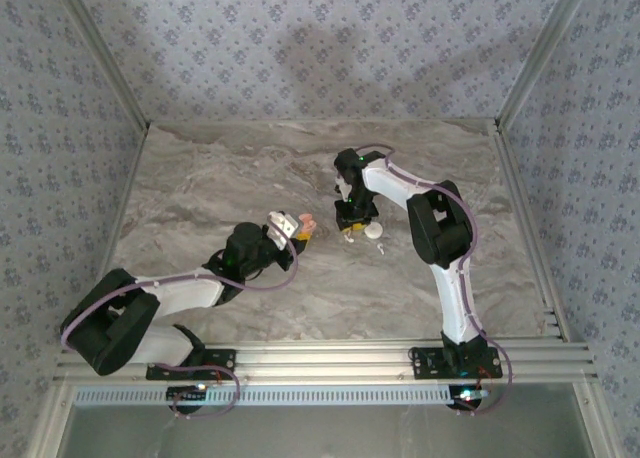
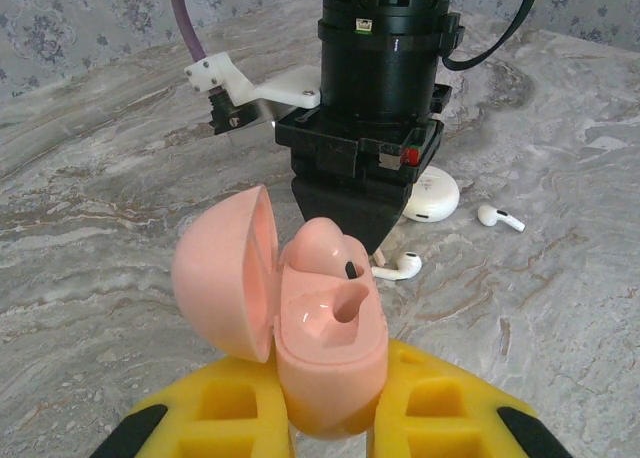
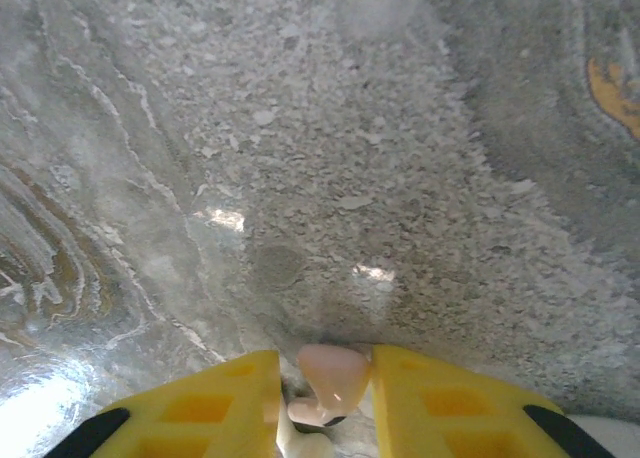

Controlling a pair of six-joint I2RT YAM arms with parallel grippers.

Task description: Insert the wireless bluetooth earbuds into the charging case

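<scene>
The charging case (image 2: 320, 328) was held off the counter (image 2: 100, 278), pinched at its lower half between the yellow fingers of the left claw (image 2: 330, 408), which were pressed tight against its sides. It stood open, all salmon-pink in the left wrist view, its lid (image 2: 225, 273) swung out to the left and its inner face turned up toward the camera. The lower well (image 2: 340, 308) of that face was a bare hollow, while the upper one carried a pink bulge with a small dark spot. Whether that bulge was a seated earbud or part of the moulding could not be told. Behind the case, the right claw (image 2: 372, 240) pointed straight down at the counter. Just beside its tip lay the nearer earbud (image 2: 400, 268), white with a short stem, and the farther earbud (image 2: 500, 218) lay apart to the right. A white rounded piece (image 2: 435, 196) sat on the counter between them, partly hidden by the claw. In the right wrist view, the right claw's yellow fingers (image 3: 430, 398) stood close on either side of a small pale-pink piece (image 3: 335, 373) that nearly filled the gap. Whether they actually pinched it could not be told. From above, the case (image 1: 305, 224) sat near the middle of the counter at the left claw (image 1: 290, 228), with the right claw (image 1: 350, 223) a little to its right.
</scene>
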